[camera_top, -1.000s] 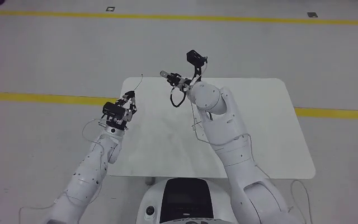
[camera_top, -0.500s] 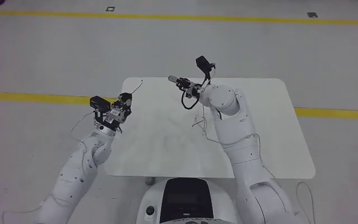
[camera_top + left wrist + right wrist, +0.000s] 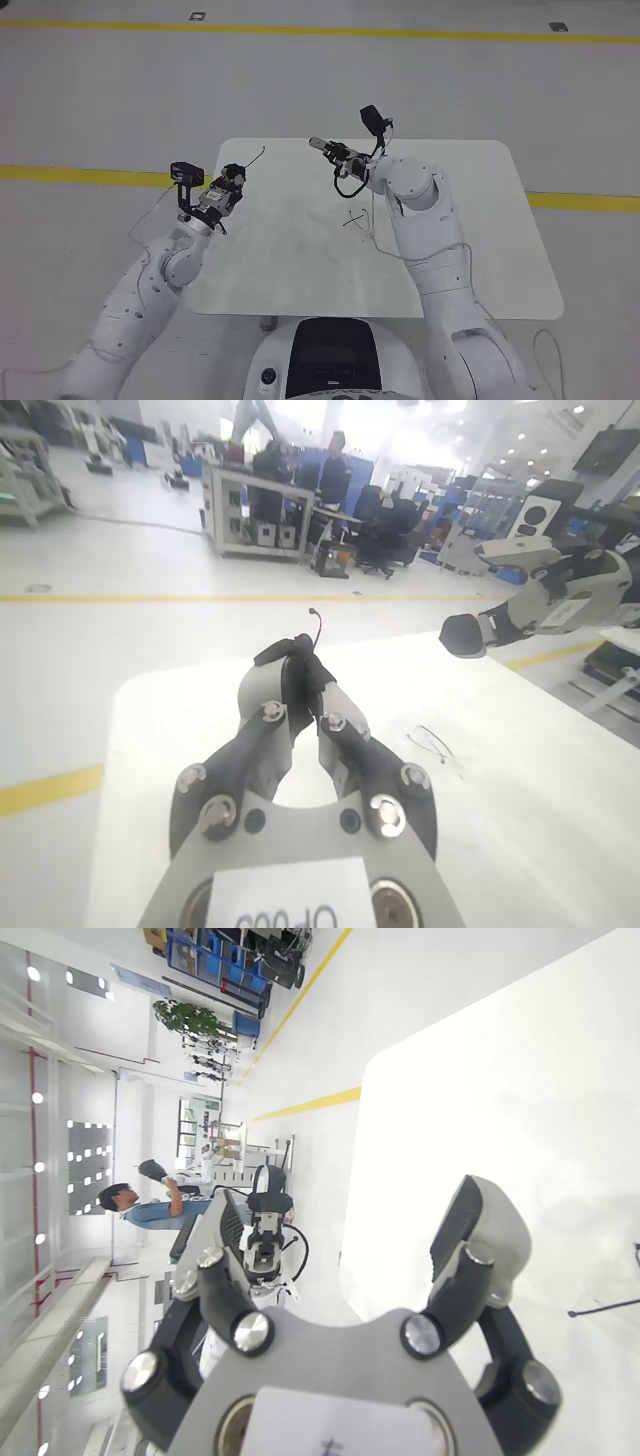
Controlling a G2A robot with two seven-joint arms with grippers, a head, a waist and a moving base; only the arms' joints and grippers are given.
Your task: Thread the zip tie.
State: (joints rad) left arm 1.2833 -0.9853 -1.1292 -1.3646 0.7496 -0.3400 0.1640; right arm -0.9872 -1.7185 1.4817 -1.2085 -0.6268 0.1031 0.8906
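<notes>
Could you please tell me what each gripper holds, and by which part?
Left gripper: black zip tie, pinched along its strap, a short end sticking out. Right gripper: open, holding nothing.

White rounded table (image 3: pixel 500 240) on pale floor (image 3: pixel 100 100), yellow stripes (image 3: pixel 300 31), perhaps small floor plates (image 3: pixel 197 16).

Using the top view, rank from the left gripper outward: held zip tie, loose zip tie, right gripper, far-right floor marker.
1. Held zip tie, clamped in the left gripper.
2. Right gripper, open, toward the robot's right.
3. Loose zip tie, lying on the table.
4. Floor marker, farthest, image top-right.
</notes>
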